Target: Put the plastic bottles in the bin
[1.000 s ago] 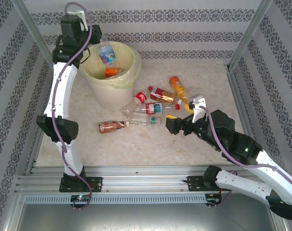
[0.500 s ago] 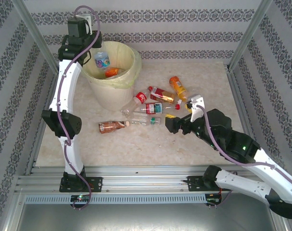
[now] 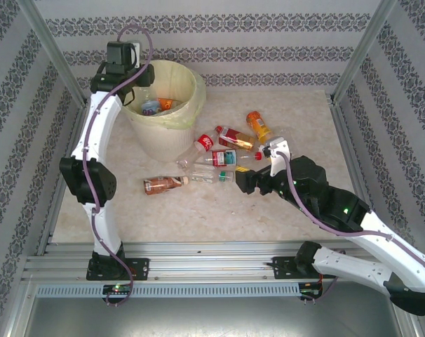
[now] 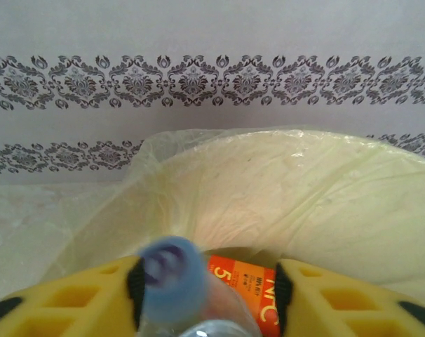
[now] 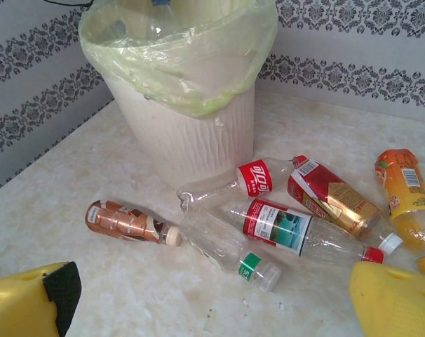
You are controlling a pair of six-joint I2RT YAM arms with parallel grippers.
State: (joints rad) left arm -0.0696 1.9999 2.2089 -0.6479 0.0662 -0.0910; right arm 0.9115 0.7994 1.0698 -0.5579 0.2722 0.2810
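Observation:
My left gripper [image 4: 209, 281] hangs over the cream bin [image 3: 154, 137] with its yellow fingers [image 4: 72, 295] apart. A blurred blue-capped clear bottle [image 4: 167, 277] sits loose between them, upright in the bag [image 3: 151, 107] beside an orange-labelled bottle [image 4: 249, 289]. My right gripper [image 5: 212, 309] is open and empty, high over the table just short of the pile. In front of it lie a brown bottle [image 5: 125, 221], a clear green-labelled one [image 5: 226, 246], a clear red-labelled one [image 5: 297, 228], a cola bottle [image 5: 233, 184], a red-gold one [image 5: 332, 200] and an orange one [image 5: 405, 196].
The bin's pale yellow bag [image 5: 198, 77] hangs over its rim. Patterned walls and an aluminium frame [image 3: 342, 133] enclose the marble table. A clear bottle's small red cap [image 3: 259, 156] lies near the right gripper. Bare table [image 3: 184, 210] lies in front of the pile.
The left gripper came down over the bin and its fingers parted, and the blue-capped bottle dropped into the bag. The right gripper crept left toward the pile, still open.

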